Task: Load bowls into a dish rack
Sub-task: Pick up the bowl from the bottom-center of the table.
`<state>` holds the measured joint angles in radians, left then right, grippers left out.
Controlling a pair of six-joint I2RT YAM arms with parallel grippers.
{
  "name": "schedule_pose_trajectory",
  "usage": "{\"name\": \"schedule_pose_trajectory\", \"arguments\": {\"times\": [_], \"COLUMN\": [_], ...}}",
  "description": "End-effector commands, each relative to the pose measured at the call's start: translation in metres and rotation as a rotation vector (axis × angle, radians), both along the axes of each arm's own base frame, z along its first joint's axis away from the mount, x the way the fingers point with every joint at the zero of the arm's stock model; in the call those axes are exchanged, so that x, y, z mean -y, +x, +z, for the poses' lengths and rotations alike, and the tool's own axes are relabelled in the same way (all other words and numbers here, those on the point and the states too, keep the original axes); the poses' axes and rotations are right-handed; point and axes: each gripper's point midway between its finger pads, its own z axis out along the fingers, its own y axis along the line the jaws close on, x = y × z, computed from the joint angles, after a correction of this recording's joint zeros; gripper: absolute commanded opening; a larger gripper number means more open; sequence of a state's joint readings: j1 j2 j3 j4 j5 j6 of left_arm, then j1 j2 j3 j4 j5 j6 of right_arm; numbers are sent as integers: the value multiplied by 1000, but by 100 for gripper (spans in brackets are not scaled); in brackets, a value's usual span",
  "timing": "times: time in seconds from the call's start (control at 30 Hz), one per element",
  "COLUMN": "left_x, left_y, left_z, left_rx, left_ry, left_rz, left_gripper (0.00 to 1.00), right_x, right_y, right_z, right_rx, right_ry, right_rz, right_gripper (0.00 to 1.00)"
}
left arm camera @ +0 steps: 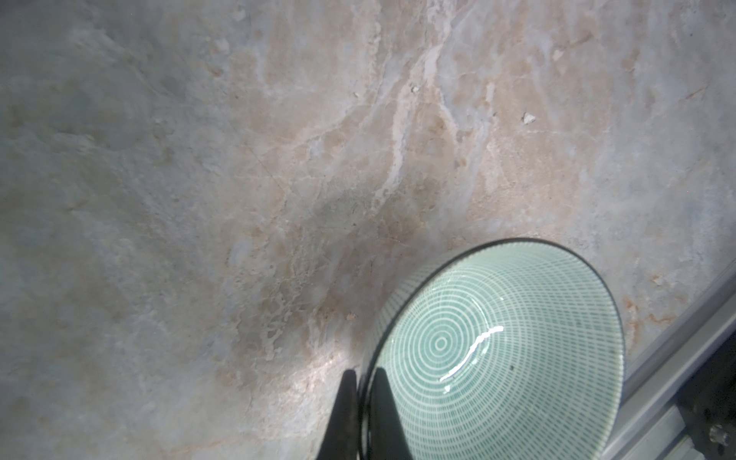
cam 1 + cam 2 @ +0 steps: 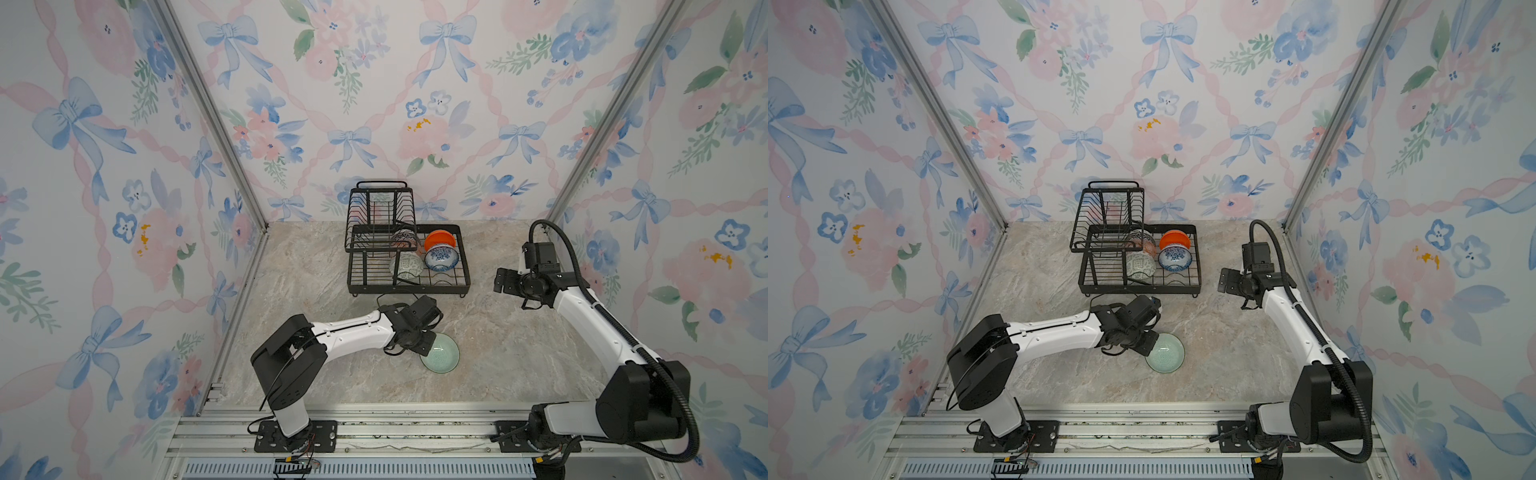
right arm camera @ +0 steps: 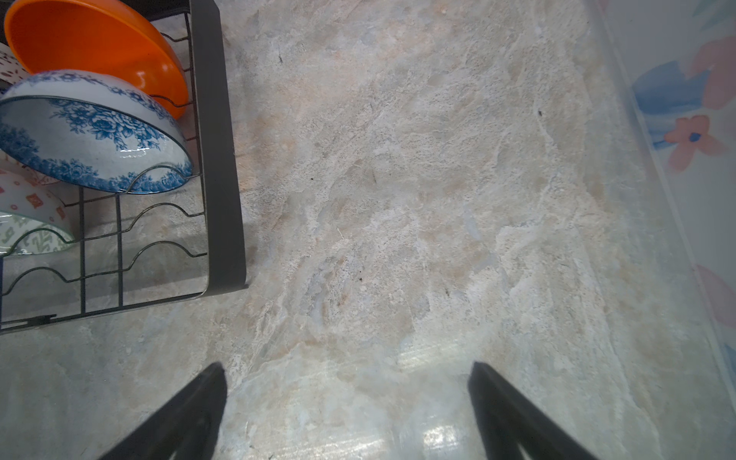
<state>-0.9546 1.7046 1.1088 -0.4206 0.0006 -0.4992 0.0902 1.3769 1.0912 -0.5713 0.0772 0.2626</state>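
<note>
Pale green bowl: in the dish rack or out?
Out: the pale green bowl is on the table, apart from the dish rack, left gripper pinching its rim.

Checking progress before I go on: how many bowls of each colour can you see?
Plain orange bowl: 1
Blue-and-white floral bowl: 1
Orange-patterned white bowls: 2, the front bowl and the back bowl
Pale green bowl: 1
Total: 5
</note>
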Motion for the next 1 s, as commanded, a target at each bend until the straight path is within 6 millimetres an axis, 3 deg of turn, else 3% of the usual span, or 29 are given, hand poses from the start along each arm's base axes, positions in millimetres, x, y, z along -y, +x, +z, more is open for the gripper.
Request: {"name": "schedule_pose_trajectory", "arguments": {"times": [0.0,0.23,0.43,0.7,0.97], "left_x": [-20,-36,-42,-43,-32], "left_y": [14,33,57,92,121], "left_z": [21,56,95,159,197], "left_rx": [66,161,274,459,564], "left_ry": [0,-37,-64,-81,-85], "left_rz": [54,104,144,167,153], "left_gripper": [0,0,0,0,0], "right_x": [0,-12,-35,-70,-117], "right_y": [-3,-2,4,14,9], "right_z": [3,13,30,76,106], "right_rx": [7,36,68,149,175], "right_ry": [23,77,141,239,275], "right_rz": [-1,39,96,197,336], "right_gripper": [97,97,97,97,97]}}
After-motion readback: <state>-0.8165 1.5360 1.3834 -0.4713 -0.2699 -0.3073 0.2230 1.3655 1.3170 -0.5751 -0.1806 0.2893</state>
